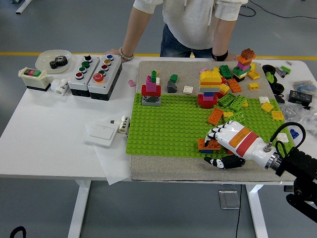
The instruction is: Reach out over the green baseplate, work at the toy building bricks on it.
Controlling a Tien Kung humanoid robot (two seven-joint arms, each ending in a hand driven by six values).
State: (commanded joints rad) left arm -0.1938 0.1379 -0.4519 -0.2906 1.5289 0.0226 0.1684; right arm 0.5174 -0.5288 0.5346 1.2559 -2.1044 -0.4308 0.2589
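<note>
Fingers (214,133) of the right hand (229,140) curl down over an orange brick (208,144) at the near edge of the baseplate (168,124), fingertips on its top, while the thumb (223,161) lies just off the plate on the grey mat (163,168) at about 6 o'clock from the brick. Whether the brick is truly pinched or only pressed from above I cannot tell; the grip looks partial at best. No left hand shows.

Only the head view is given. From the hand, a loose heap of orange, green and yellow bricks (230,101) lies at 12 o'clock, with a red-and-yellow stack (210,87) beyond it. A small red tower (151,91) stands at about 10 o'clock, well apart. A person (190,25) stands at the far side, one hand (119,52) resting on the table edge beside the button boxes (94,74).

Risks, as I judge them: with the thumb off the plate and not opposing the fingers, a lift could let the brick slip or twist loose. A downward press off-centre could tip it rather than seat it. A forward sweep of the wrist could knock the loose heap.
</note>
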